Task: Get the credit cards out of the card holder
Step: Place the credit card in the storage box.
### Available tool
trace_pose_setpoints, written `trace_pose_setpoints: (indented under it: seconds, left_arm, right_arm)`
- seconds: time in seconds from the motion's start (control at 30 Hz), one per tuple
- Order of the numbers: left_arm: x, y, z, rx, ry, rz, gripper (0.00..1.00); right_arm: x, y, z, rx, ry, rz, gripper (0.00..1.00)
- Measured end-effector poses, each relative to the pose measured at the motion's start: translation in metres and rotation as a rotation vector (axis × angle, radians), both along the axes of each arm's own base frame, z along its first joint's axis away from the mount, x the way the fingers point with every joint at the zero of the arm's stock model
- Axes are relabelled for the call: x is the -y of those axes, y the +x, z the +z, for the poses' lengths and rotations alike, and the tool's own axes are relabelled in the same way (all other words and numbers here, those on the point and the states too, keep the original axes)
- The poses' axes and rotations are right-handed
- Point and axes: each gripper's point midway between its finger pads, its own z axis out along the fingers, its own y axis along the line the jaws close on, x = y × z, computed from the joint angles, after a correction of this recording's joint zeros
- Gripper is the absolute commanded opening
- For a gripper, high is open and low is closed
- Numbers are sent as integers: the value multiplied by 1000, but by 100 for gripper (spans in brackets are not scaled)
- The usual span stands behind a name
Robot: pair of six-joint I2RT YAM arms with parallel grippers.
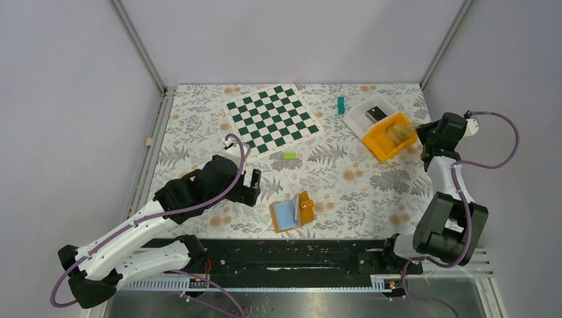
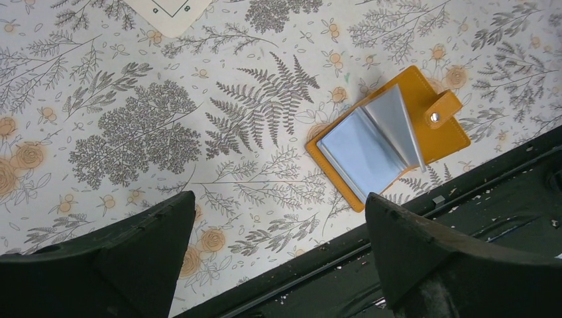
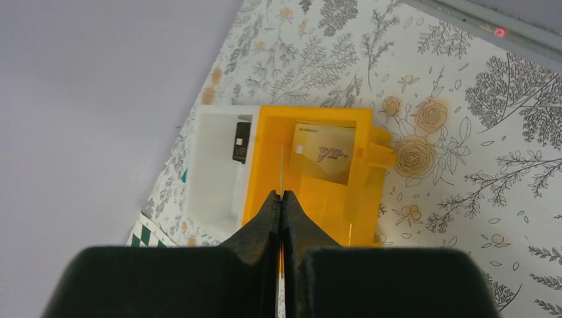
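Floral cloth covers the table (image 1: 371, 192) in front of me, with grey walls closing it in on three sides. A green-and-white chessboard (image 1: 272, 118) lies at the far middle, a teal block (image 1: 340, 105) stands just right of it, and a small green block (image 1: 289, 156) sits nearer the centre.

My left claw (image 2: 278, 199) hangs above the cloth on the near left with its two fingers spread wide and nothing between them. Just to its right, close to the black rail (image 2: 464, 192) at the table's near edge, the card holder (image 2: 431, 106) lies open and flat, its snap tab turned outward. The light-blue plastic sleeves (image 2: 361, 149) are inside it, one leaf lifted at an angle above the others.

My right claw (image 3: 281, 195) is at the far right, above the orange bin (image 3: 265, 172), which touches a white bin (image 3: 212, 172) on its far side. Its fingers are pressed together on a thin card (image 3: 281, 169) that I see only edge-on, so I cannot tell its colour. A gold card (image 3: 325, 156) lettered VIP lies in the orange bin, and a dark card (image 3: 242, 142) lies in the white one.
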Motion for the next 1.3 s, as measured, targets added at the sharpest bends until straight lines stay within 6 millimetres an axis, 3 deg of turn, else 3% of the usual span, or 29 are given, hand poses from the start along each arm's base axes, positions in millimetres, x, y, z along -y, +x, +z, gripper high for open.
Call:
trace_pose_setpoints:
  seconds: [0.3,0.47,0.77,1.1,1.3]
  left_arm:
    - [-5,1,-4,-1,31,17,99]
    - [-7,3,-4,6,36,28,99]
    - [-8,4,-3,11,42,36,99]
    - [-11,7,-3,22,51,52,99]
    - [-12,7,-3,22,52,52,99]
  right_arm:
    - [6,16,-58,-90,92,-29,0]
    - [5,28,-76,-90,133,-17,0]
    - [5,54,-83,-35,188,4,0]
    - [5,63,-90,-23,211,14,9]
    - [6,65,-94,-28,214,13,20]
